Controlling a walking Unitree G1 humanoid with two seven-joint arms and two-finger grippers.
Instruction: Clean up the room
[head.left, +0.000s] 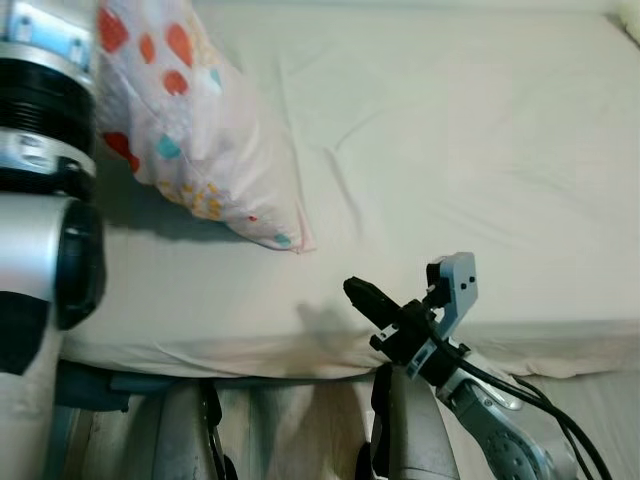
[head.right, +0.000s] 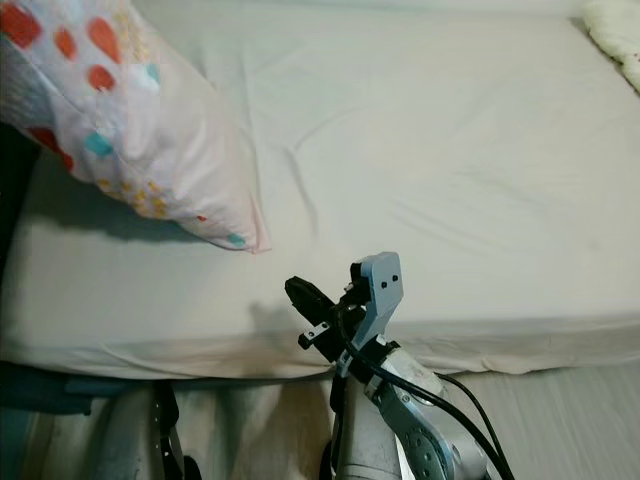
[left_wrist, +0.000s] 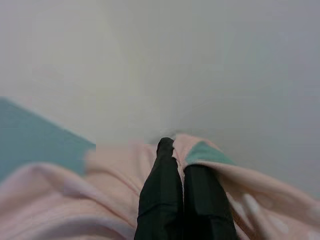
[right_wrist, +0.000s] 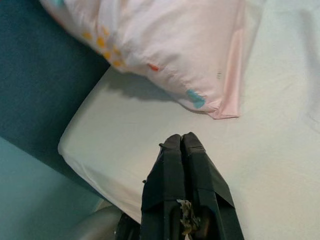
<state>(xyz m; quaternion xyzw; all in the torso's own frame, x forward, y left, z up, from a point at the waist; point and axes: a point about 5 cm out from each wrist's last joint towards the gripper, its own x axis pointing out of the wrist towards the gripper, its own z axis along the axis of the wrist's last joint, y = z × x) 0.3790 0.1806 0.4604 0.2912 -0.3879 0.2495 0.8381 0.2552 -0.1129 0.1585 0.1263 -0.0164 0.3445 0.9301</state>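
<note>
Your left wrist view shows the left gripper (left_wrist: 172, 150) pinching the pillow's (head.left: 200, 130) soft pink fabric; from the head, the spotted pillow hangs at ten o'clock over the wrinkled bed (head.left: 450, 150). Your right gripper (head.left: 358, 291), fingers pressed together, hovers at six o'clock.

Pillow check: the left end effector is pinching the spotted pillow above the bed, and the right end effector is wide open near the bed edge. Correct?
Not quite. The right end effector is shut, fingers pressed together, as the right wrist view shows. The rest holds: the left end effector pinches the spotted pillow above the bed.
</note>
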